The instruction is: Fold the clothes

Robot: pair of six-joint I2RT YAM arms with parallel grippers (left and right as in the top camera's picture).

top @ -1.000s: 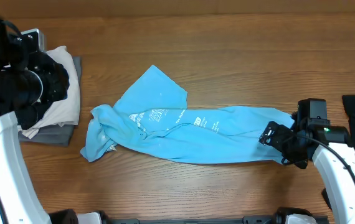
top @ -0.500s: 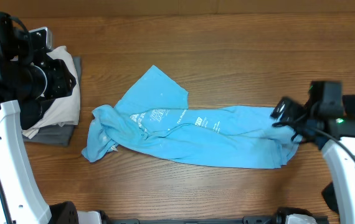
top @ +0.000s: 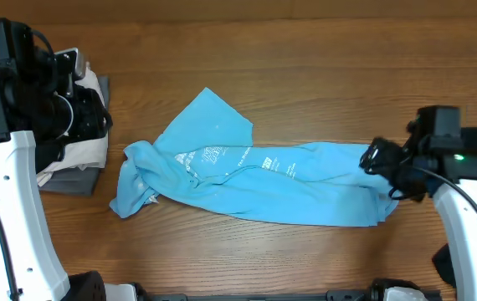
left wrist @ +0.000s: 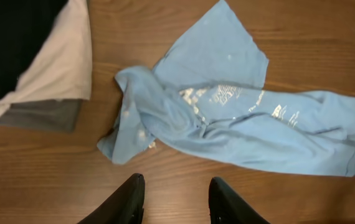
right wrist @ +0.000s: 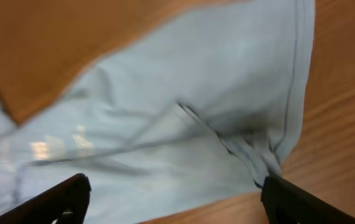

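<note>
T-shirt (top: 255,180) of sky blue lies crumpled across mid-frame on the bench (top: 305,67). Over its right-hand hem the right pincer (right wrist: 174,186) gapes wide. At upper left, above the garment stack (top: 88,149), the left pincer (left wrist: 176,186) hangs narrowly parted and empty.

This looks like a robotics lab bench, not a home. A white left arm (top: 8,201) and right arm (top: 464,226) stand at a wood-grain table (top: 322,58), and each ends in a black two-finger tool. Ahead of the left pincer (left wrist: 176,196) a crumpled blue shirt (left wrist: 227,118) is laid out like a test piece. A stack (left wrist: 47,74) of other garments lies ahead and to its left. Below the right pincer (right wrist: 177,198) is the shirt's hem. Only the tabletop shows, so the room beyond cannot be told.
</note>
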